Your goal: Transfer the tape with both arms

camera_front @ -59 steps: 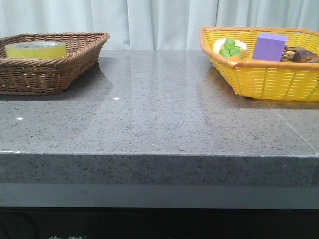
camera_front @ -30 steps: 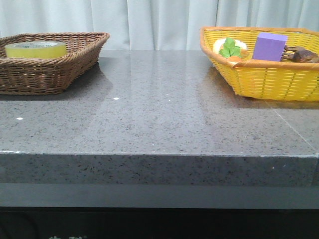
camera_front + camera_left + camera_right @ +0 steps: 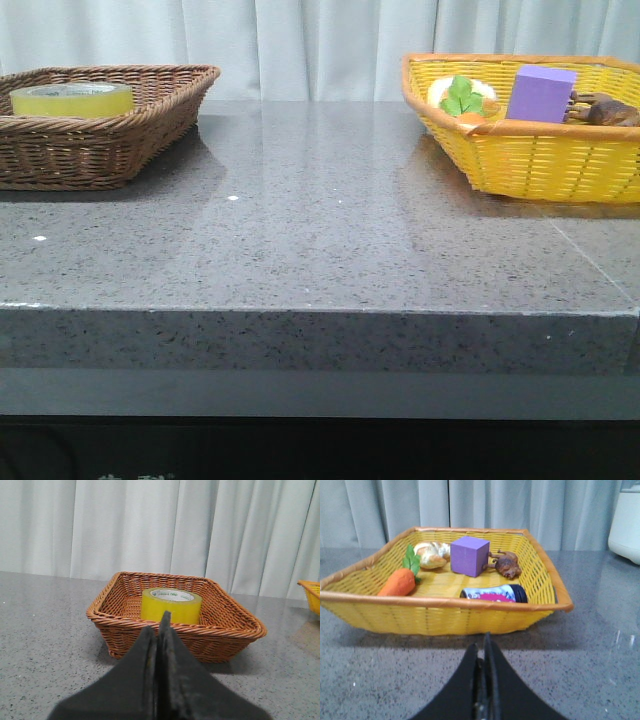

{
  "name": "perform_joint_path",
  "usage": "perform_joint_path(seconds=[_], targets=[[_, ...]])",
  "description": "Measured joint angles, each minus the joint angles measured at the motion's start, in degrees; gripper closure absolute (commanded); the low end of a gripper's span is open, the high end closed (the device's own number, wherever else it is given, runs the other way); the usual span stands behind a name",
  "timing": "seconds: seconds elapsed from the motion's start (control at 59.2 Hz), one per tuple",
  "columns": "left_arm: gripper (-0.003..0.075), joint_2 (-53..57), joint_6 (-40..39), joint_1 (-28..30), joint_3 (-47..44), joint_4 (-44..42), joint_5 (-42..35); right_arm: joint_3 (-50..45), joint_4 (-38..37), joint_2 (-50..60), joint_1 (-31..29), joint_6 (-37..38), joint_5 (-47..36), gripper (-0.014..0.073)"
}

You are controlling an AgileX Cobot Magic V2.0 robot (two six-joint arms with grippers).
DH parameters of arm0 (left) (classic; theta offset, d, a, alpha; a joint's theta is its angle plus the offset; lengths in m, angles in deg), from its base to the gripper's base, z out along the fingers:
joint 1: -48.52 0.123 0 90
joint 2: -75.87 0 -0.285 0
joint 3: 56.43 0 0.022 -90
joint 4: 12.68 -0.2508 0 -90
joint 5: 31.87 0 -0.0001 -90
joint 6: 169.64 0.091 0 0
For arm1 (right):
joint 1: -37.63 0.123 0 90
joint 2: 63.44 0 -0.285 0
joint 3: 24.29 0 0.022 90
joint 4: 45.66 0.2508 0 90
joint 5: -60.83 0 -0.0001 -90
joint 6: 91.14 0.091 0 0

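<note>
My desk (image 3: 320, 250) is gray stone with tiny dark specks, and it is shiny (I can see light from the curtain on it). Its front edge is thick and straight.

Two baskets sit right on it, well apart. The brown basket (image 3: 95, 125) is on my left side, near the back. The yellow basket (image 3: 525, 135) is on my right side, also near the back. Each one makes a dark shadow on the stone beside it. Between them the gray top has a few small white dots, like the one at (image 3: 232, 198).
</note>
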Motion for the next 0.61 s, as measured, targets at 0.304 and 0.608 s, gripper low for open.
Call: perform_joint_path(seconds=[0.304, 0.608], targets=[[0.0741, 0.00, 0.00, 0.00, 0.00, 0.00, 0.00, 0.00, -1.53, 0.00, 0.00, 1.28, -2.14, 0.0661], [0.0741, 0.00, 0.00, 0.00, 0.00, 0.00, 0.00, 0.00, -3.42, 0.00, 0.00, 4.56, -2.14, 0.0661]])
